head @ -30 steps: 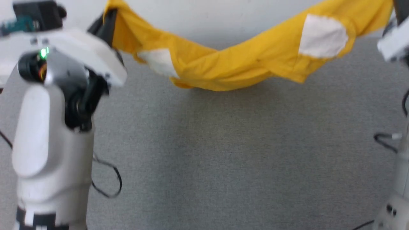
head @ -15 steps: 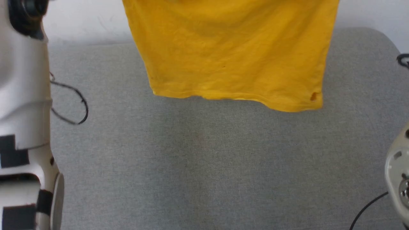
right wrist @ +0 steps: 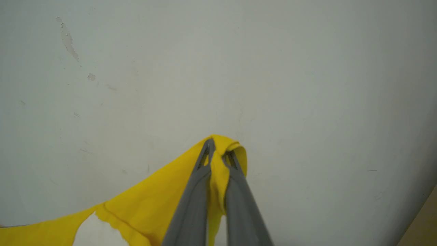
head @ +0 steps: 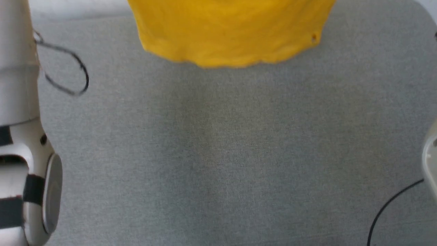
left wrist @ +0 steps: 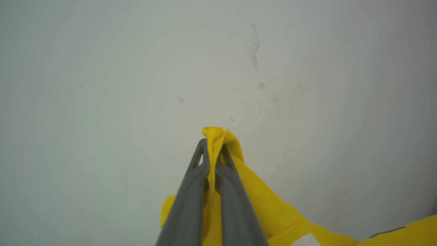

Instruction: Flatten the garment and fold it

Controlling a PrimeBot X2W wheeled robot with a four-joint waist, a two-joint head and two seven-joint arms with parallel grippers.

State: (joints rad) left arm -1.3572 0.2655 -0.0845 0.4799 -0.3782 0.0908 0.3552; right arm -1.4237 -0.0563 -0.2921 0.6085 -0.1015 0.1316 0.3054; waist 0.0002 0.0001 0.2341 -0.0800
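The garment [head: 232,32], a bright yellow T-shirt, hangs in the air at the top of the head view, its lower hem just above the grey table [head: 218,153]. A small hole shows near its right hem corner. My left gripper [left wrist: 213,147] is shut on a bunched yellow edge of the garment [left wrist: 259,205], fingers pointing at a pale wall. My right gripper [right wrist: 218,152] is likewise shut on a fold of the garment [right wrist: 146,205], which trails down to the left. A white patch peeks in at the bottom of the left wrist view.
A pale wall [left wrist: 136,68] with chipped paint stands close behind both grippers. My left arm's white forearm [head: 20,136] with a looping black cable [head: 65,71] rises along the head view's left edge. Another black cable [head: 389,208] lies at the lower right.
The garment went from a twisted sagging band to a flat hanging sheet, and its hem now sits higher in the head view. The head view itself has shifted; both grippers have risen out of it.
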